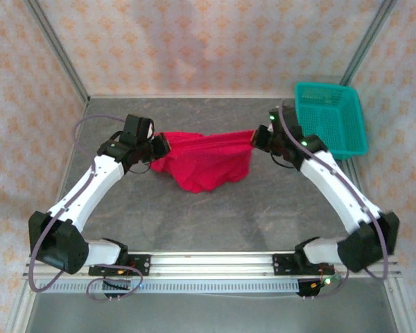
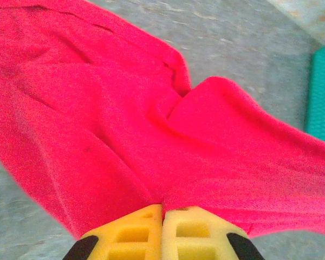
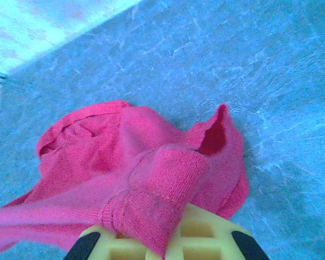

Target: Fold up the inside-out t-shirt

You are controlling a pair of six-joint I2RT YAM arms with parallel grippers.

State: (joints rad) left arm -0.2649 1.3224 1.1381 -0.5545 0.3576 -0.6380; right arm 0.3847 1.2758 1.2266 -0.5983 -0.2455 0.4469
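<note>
Both grippers are clamped tight on the inside-out t-shirt (image 1: 206,161). The left gripper (image 1: 161,146) pinches its 9 o'clock end and the right gripper (image 1: 257,138) its 3 o'clock end. The cloth sags between them over the middle of the table (image 1: 229,215).

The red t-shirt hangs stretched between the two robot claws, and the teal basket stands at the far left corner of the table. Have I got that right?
Not quite: the top external view shows the teal basket at the far right corner of the table, not the left. The rest stands: the red t-shirt hangs stretched between the left gripper and the right gripper.
</note>
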